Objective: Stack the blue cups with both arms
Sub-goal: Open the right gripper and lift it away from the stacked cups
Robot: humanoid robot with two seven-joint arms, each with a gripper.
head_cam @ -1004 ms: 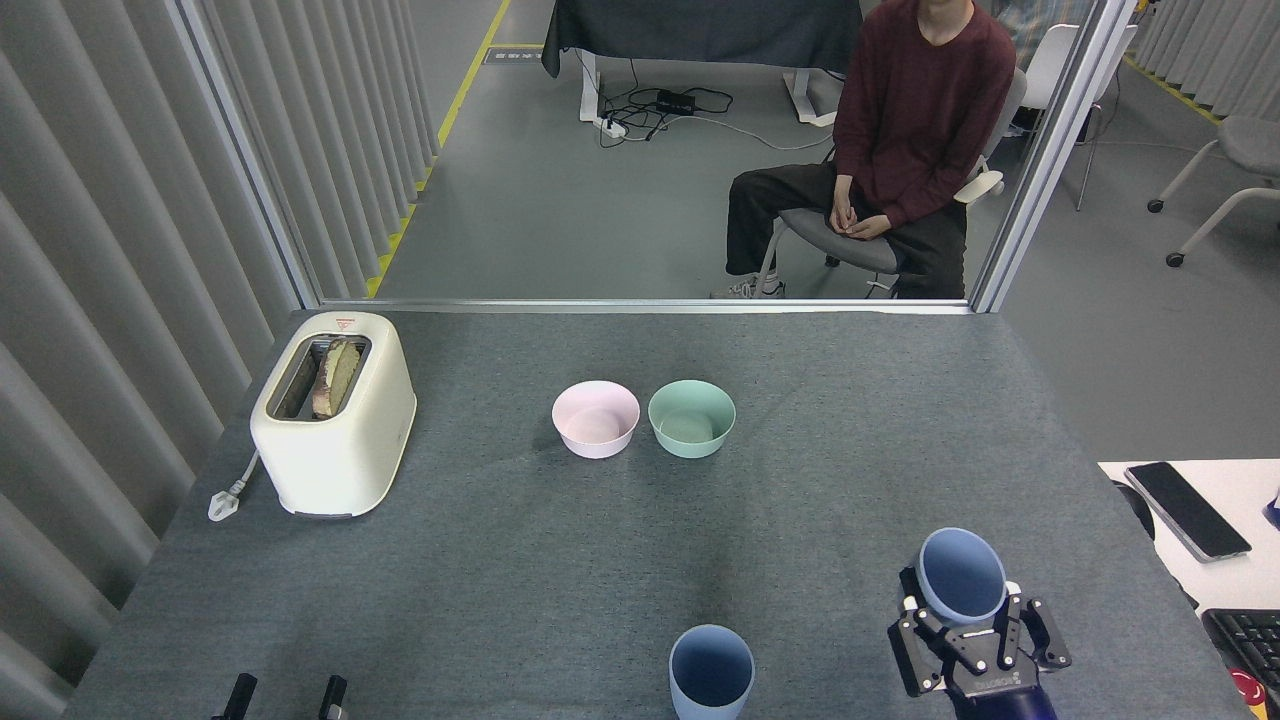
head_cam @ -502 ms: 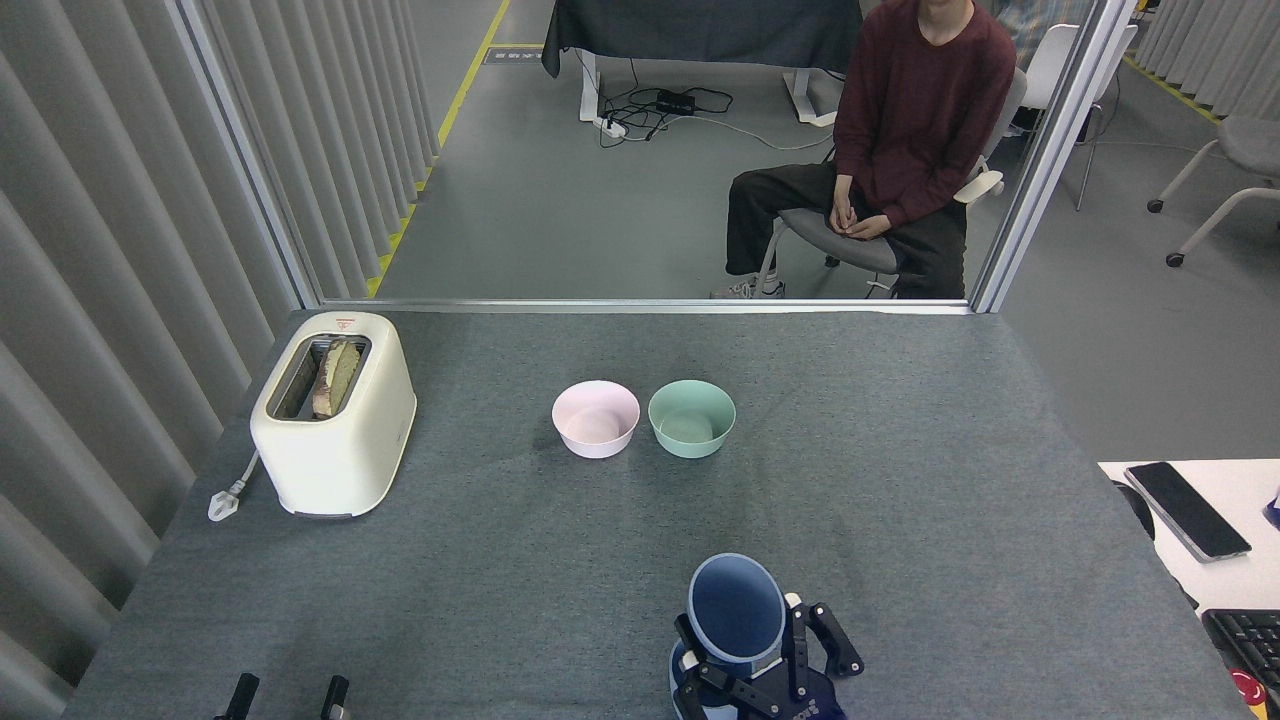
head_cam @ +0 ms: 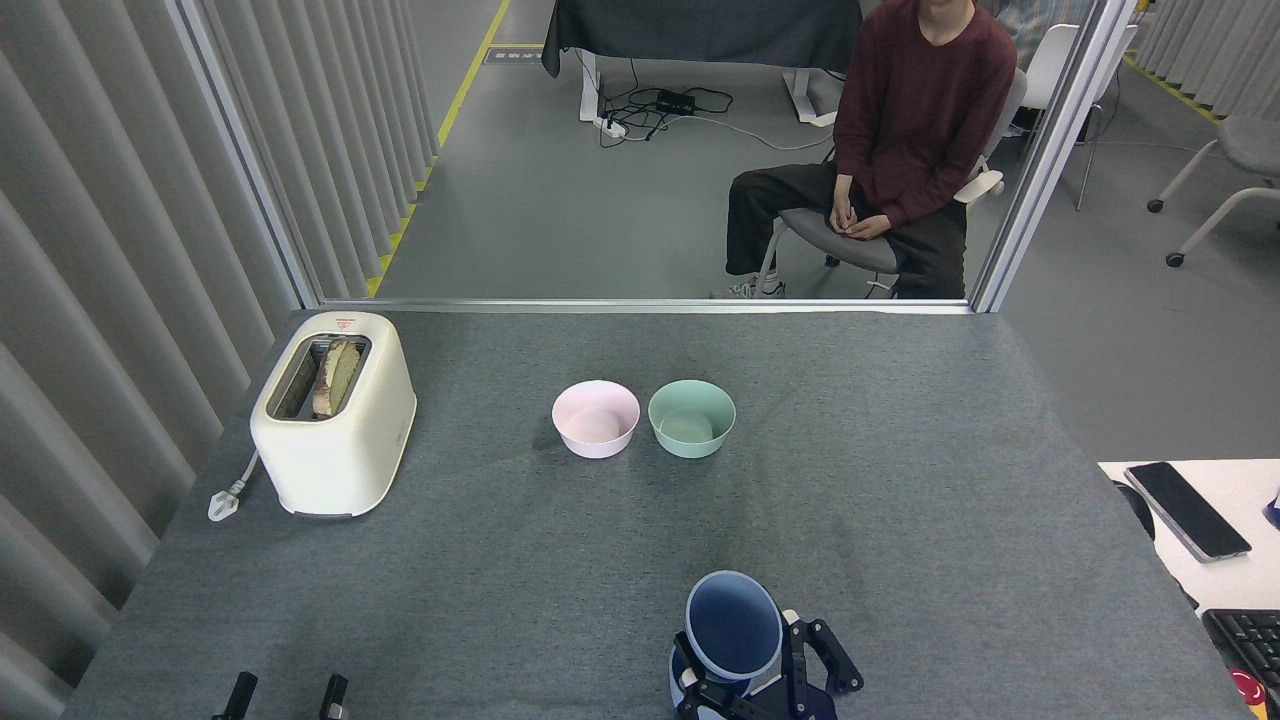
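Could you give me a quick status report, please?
Right gripper shut on round blue plastic cup, over second cup's spot. Left gripper low at frame edge, state unclear. Nothing in the way.

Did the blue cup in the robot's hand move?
Yes. The held blue cup went left, from the table's right side to below the green bowl, then a little lower.

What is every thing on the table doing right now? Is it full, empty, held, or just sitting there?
Held blue cup: upright, gripped by the right gripper, over the second cup.
Second blue cup: on the table, mostly hidden.
Pink bowl: upright, empty.
Green bowl: upright, empty.
Toaster: bread in slot, unplugged.
Left gripper: open, holding nothing.
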